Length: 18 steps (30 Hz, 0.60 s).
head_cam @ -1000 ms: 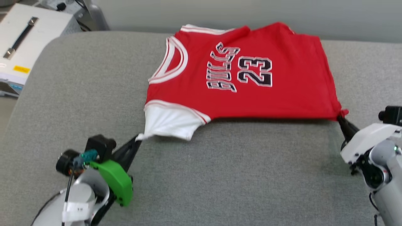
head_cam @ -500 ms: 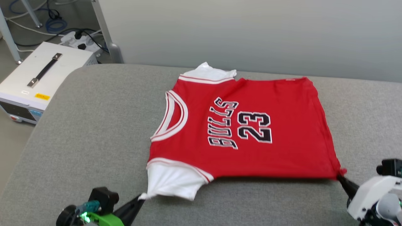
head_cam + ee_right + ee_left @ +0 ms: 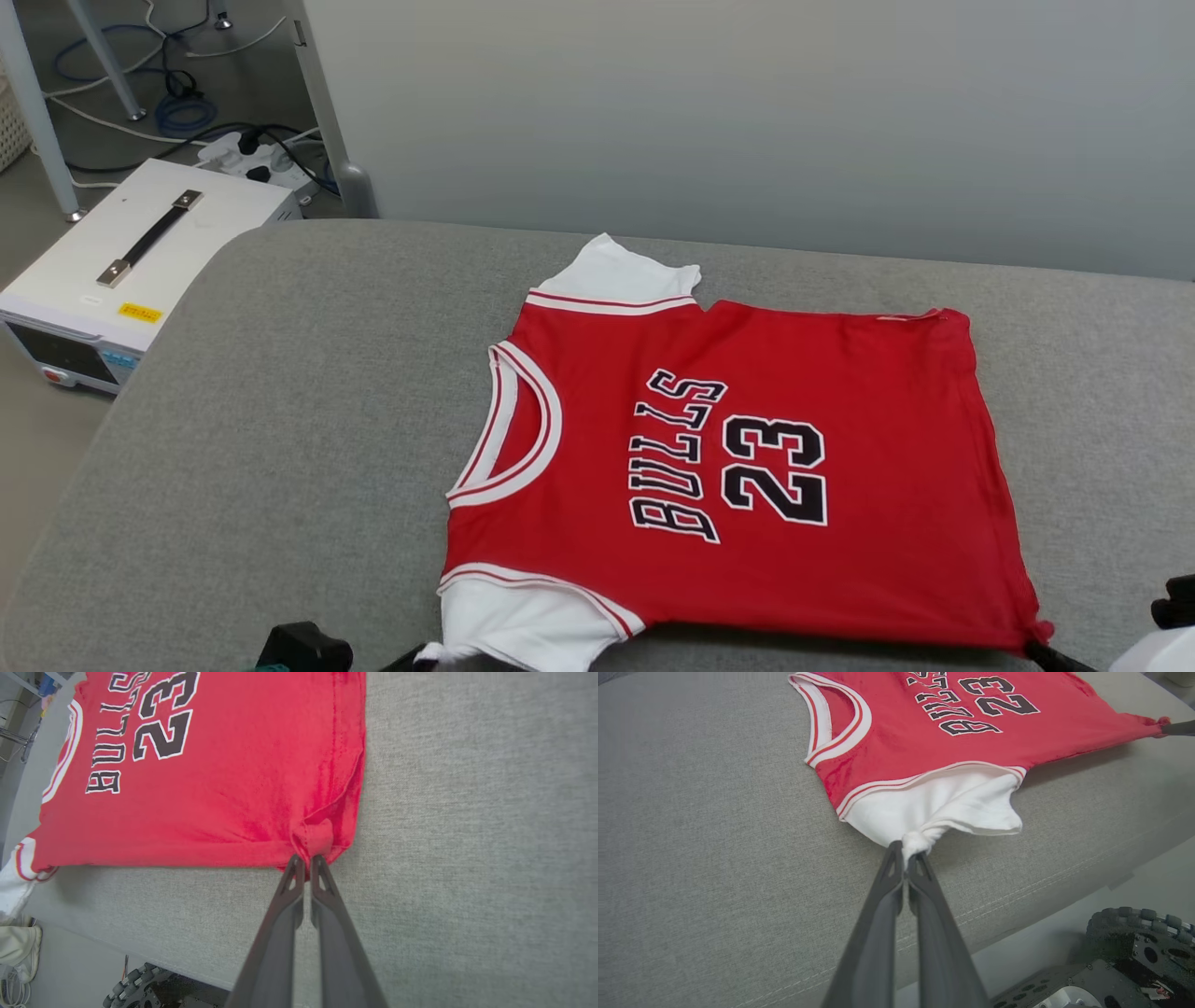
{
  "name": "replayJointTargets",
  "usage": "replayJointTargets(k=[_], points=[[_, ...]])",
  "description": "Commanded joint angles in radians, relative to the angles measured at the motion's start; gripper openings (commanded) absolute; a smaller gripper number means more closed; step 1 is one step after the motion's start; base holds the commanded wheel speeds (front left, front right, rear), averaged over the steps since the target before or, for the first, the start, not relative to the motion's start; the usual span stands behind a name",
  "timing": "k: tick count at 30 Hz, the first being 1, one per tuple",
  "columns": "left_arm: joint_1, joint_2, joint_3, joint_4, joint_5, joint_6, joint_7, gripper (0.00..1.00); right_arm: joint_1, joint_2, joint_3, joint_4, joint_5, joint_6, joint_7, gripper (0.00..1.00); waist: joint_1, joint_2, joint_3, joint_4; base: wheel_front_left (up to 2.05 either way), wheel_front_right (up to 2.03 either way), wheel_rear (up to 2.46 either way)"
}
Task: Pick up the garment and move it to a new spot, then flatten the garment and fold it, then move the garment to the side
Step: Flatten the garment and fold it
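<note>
Head view: one garment (image 3: 747, 467) lay spread, lettering up, on the grey cushion (image 3: 280, 420), its near sleeve cut off at the frame edge | left gripper (image 3: 906, 851) was clamped on that bunched white sleeve | right gripper (image 3: 304, 859) was clamped on the red hem corner.

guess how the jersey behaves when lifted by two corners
Likely floppy: the jersey bunches into knots at the left gripper and right gripper. Probably light thin cloth, sagging between them. Tight pinches, so slipping seems unlikely.

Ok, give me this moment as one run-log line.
garment: spread on grey surface | left gripper: shut on white sleeve | right gripper: shut on hem corner
</note>
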Motion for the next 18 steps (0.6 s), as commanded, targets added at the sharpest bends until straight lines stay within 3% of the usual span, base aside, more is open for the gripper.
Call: replayJointTargets(k=[1, 10, 18], points=[[-0.009, 0.003, 0.013, -0.005, 0.005, 0.007, -0.017, 0.00, 0.013, 0.012, -0.027, -0.036, -0.020, -0.008, 0.016, 0.00, 0.0001, 0.0000, 0.014, -0.008, 0.00, 0.00, 0.00], [-0.148, -0.030, 0.063, 0.004, 0.040, 0.001, -0.048, 0.00, -0.043, 0.105, -0.153, -0.221, -0.128, -0.008, 0.143, 0.00, 0.0001, 0.0000, 0.096, -0.030, 0.00, 0.00, 0.00], [-0.299, -0.071, 0.074, 0.072, 0.073, -0.031, -0.026, 0.00, -0.189, 0.129, -0.153, -0.236, -0.203, -0.008, 0.226, 0.00, 0.0001, 0.0000, 0.192, -0.051, 0.00, 0.00, 0.00]])
